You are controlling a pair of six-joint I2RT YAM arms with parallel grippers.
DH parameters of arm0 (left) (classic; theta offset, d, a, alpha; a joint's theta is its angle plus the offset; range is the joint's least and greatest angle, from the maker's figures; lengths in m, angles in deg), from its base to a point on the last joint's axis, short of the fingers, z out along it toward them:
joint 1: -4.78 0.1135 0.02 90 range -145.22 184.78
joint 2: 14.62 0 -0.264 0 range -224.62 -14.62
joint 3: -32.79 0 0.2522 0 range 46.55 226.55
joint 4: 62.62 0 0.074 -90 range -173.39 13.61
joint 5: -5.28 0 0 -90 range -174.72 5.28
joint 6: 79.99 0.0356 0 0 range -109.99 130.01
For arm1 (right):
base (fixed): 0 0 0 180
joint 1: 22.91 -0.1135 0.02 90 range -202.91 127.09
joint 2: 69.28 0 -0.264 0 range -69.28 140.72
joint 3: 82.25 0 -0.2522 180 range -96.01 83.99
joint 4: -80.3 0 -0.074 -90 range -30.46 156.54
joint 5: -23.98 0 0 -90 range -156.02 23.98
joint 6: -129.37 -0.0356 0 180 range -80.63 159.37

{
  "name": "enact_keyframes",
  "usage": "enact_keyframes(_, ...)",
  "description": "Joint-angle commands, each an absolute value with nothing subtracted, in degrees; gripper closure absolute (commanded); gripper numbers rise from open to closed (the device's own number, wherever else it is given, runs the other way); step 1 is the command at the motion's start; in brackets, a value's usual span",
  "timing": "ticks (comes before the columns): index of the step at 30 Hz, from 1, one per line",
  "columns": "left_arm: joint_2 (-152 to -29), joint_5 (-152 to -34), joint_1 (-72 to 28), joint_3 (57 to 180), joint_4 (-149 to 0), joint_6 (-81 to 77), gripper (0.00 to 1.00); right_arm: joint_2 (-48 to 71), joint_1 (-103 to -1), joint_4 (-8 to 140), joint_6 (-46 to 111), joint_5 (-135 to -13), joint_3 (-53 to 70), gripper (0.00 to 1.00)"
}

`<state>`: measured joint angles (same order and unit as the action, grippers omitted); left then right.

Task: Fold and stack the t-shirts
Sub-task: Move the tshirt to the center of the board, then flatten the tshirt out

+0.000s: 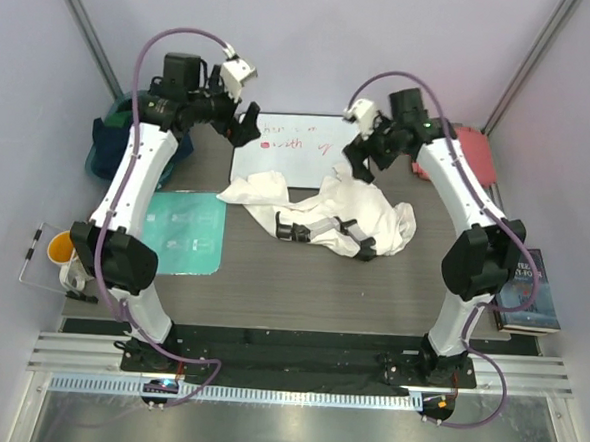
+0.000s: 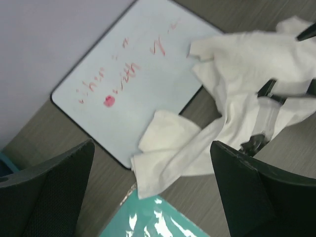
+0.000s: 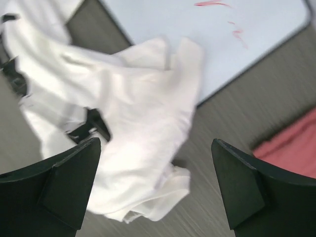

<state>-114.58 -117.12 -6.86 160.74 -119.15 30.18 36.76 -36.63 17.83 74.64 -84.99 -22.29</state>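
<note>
The cream shirt (image 1: 326,211) lies crumpled in the middle of the table (image 1: 271,285), and its far folds overlap the near edge of the whiteboard (image 1: 298,146). The left gripper (image 1: 245,124) hangs above the whiteboard's left end, beyond the shirt's left sleeve and clear of the cloth. Its fingers are spread wide with nothing between them. The right gripper (image 1: 360,157) hovers over the raised far-right bulge of the same shirt, also spread wide and empty. The salmon shirt (image 1: 473,152) lies at the far right of the table behind the right arm, apart from the cream one.

Only the top view shows the whole layout. Both shirts are visible there, along with the teal board (image 1: 184,234) on the left, a yellow cup (image 1: 61,249) off the left edge and books (image 1: 531,291) off the right.

The left wrist view shows the sleeve end more closely. It lies across the whiteboard's near corner, just beside a corner of the teal board, and the red writing is readable as strokes.

The right wrist view is blurred. It shows bunched cream cloth under the fingers, part of the black-and-grey print (image 3: 91,126) and an edge of the salmon shirt on bare tabletop.
</note>
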Motion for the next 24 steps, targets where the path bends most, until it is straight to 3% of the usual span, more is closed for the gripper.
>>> enact_keyframes(1, -117.7, -111.6, -5.9, 154.8, -130.2, 45.7, 0.0, 35.3, -42.9, 6.2, 86.4, -87.7, -16.8, 0.0)
enact_keyframes(11, -120.0, -113.2, -7.0, 145.4, -139.1, 62.2, 0.0, 35.3, -41.7, 17.9, 87.5, -73.6, 0.0, 0.01)
enact_keyframes(16, -121.8, -109.1, -7.2, 143.3, -136.2, 63.6, 0.0, 39.2, -35.8, 22.6, 80.5, -71.8, -5.8, 0.0)
enact_keyframes(24, -125.5, -105.4, -7.5, 142.6, -133.6, 65.0, 0.0, 47.5, -31.2, 19.3, 78.9, -79.5, -15.2, 0.0)
